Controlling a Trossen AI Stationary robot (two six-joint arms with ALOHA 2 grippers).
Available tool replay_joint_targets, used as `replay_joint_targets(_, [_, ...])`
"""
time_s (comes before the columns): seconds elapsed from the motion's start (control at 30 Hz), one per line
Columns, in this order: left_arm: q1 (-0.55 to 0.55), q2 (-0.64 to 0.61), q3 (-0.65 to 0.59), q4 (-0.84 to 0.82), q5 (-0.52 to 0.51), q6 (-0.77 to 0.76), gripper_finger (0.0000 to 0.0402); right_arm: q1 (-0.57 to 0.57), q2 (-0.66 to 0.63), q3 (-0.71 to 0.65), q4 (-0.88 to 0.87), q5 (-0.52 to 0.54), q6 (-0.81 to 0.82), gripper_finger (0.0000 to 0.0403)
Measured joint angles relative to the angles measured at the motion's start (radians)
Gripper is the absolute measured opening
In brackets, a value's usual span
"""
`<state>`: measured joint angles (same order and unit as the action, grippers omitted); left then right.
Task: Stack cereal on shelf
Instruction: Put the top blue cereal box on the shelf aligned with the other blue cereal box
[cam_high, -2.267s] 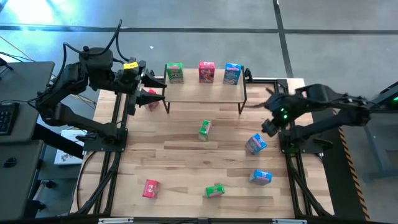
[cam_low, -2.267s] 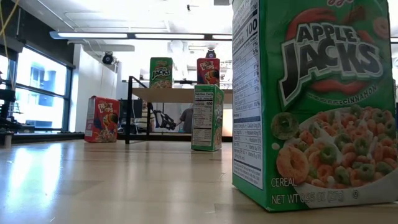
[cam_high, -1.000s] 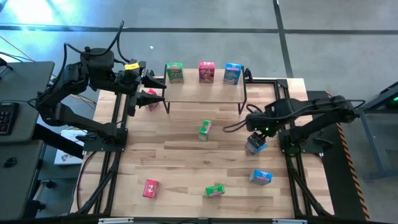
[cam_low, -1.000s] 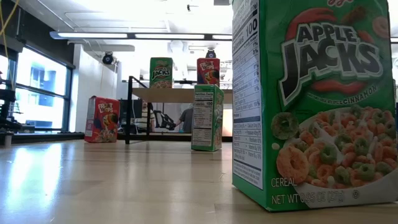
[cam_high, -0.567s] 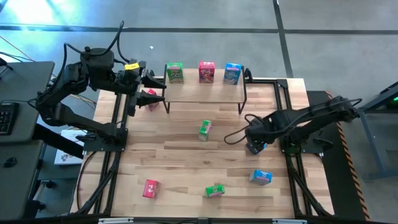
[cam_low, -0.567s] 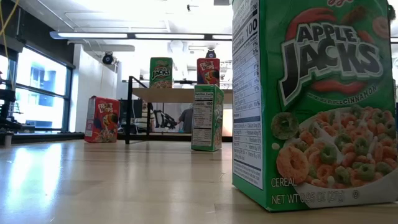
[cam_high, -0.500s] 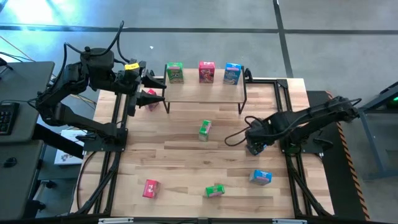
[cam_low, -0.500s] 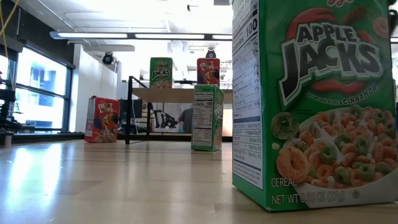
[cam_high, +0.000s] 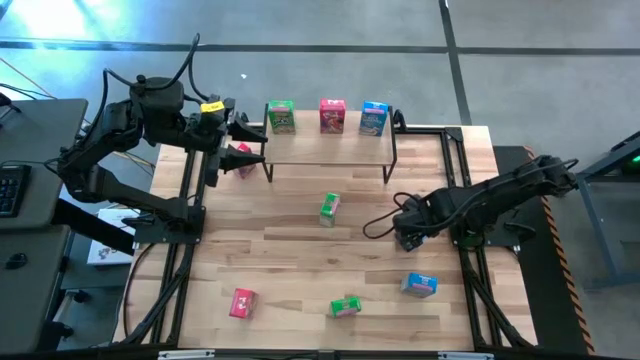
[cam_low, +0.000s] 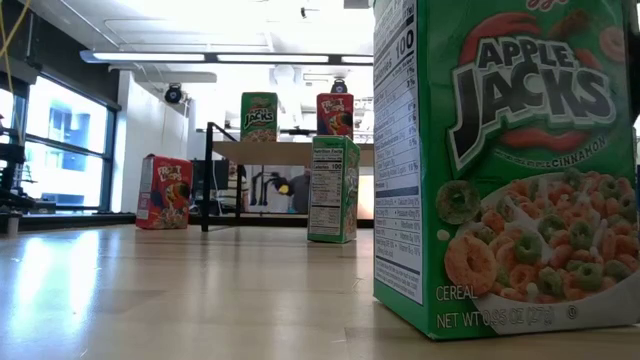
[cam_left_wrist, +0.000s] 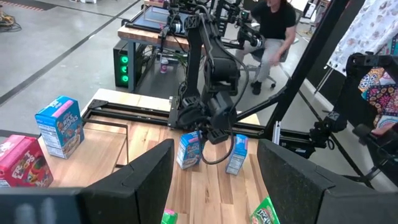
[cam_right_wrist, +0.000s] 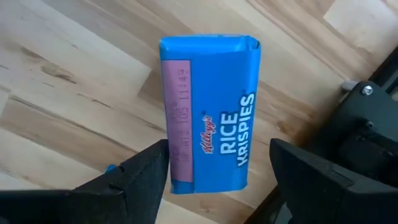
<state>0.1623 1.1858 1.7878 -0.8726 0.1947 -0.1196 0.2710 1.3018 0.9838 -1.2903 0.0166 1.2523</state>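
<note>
Right gripper (cam_right_wrist: 217, 171): spread wide astride the blue printed cardboard cereal box (cam_right_wrist: 208, 112), so both faces can be clamped.
Left gripper (cam_left_wrist: 214, 168): parted, empty, parked beside the shelf.

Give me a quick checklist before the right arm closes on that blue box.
1. Right gripper above the blue box: ok.
2. Jaws open, one on each side of the box: ok.
3. Jaws low enough to grip: cannot tell.
4. Box standing upright on the table: ok.
5. Shelf has free board in front of its three boxes: ok.
6. Left gripper off at the shelf's left end, out of the way: ok.
</note>
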Motion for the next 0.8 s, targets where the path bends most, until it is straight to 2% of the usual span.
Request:
replay_joint_targets(0.13, [0.000, 0.000, 0.000, 0.000, 0.000, 0.000, 0.0223, 0.000, 0.000, -0.004, 0.025, -0.004, -0.001, 0.0243])
replay_joint_targets(0.47, [0.000, 0.000, 0.000, 0.000, 0.000, 0.000, 0.0223, 0.000, 0.000, -0.004, 0.052, -0.010, -0.021, 0.0146])
replay_joint_targets(0.6, [0.000, 0.000, 0.000, 0.000, 0.000, 0.000, 0.0223, 0.000, 0.000, 0.007, 0.056, -0.020, -0.022, 0.0130])
replay_joint_targets(0.8, [0.001, 0.000, 0.000, 0.000, -0.006, 0.017, 0.0223, 0.000, 0.000, 0.111, 0.047, -0.003, -0.034, 0.0126])
